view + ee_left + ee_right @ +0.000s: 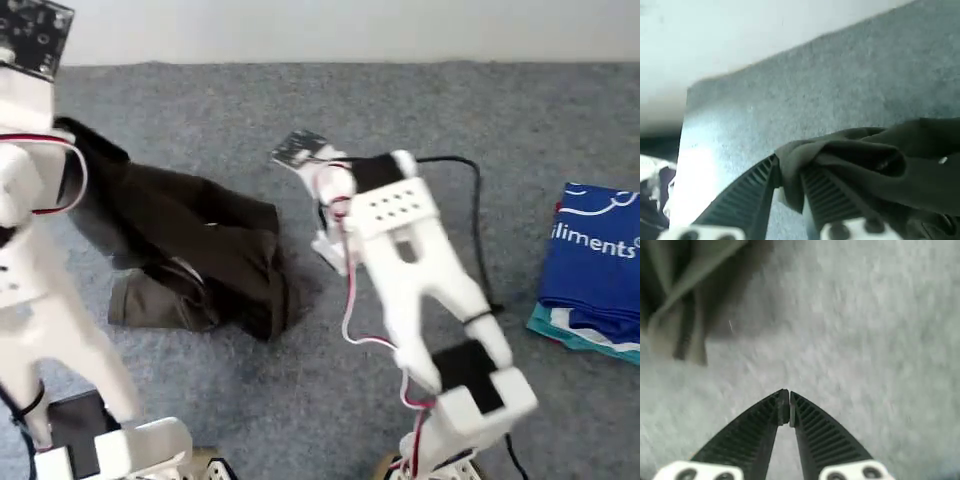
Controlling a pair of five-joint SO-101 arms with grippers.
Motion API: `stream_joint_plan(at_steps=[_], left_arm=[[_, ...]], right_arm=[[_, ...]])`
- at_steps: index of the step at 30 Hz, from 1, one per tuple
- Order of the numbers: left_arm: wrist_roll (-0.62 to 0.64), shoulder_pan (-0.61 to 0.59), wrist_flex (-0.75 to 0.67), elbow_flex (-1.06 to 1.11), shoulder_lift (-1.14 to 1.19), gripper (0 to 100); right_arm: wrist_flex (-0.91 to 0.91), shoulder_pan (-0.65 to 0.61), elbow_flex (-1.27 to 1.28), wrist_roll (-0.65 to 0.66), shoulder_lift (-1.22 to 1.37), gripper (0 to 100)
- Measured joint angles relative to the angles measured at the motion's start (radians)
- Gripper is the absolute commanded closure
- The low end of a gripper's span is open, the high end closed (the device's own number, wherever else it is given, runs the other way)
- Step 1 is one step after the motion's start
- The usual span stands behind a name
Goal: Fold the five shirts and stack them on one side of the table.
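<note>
Well apart from the folded stack [592, 275], dark shirt [205, 250] lies rumpled on the desk [450, 120]. Left tool [787, 172] pinches its edge; right tool [785, 407], nearer the stack, is closed on nothing. Folding under way; next, likely lay the edge across.

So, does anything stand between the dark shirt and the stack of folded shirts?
Yes. The right arm is over the grey surface between the dark shirt and the folded stack, its pincer shut and empty.
</note>
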Motion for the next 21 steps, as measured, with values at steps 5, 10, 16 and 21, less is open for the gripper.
stream_joint_plan(at_steps=[5, 10, 16, 21], left_arm=[[0.0, -0.025, 0.0, 0.061, 0.0, 98], [0.0, -0.032, 0.0, 0.098, 0.0, 98], [0.0, -0.032, 0.0, 0.098, 0.0, 98], [0.0, -0.075, 0.0, 0.098, 0.0, 98]], right_arm=[[-0.008, -0.127, -0.187, -0.061, 0.157, 98.7], [-0.008, -0.242, -0.364, -0.078, 0.262, 98.7], [-0.041, -0.288, -0.436, -0.081, 0.394, 98.9], [-0.041, -0.203, -0.439, -0.081, 0.557, 98.9]])
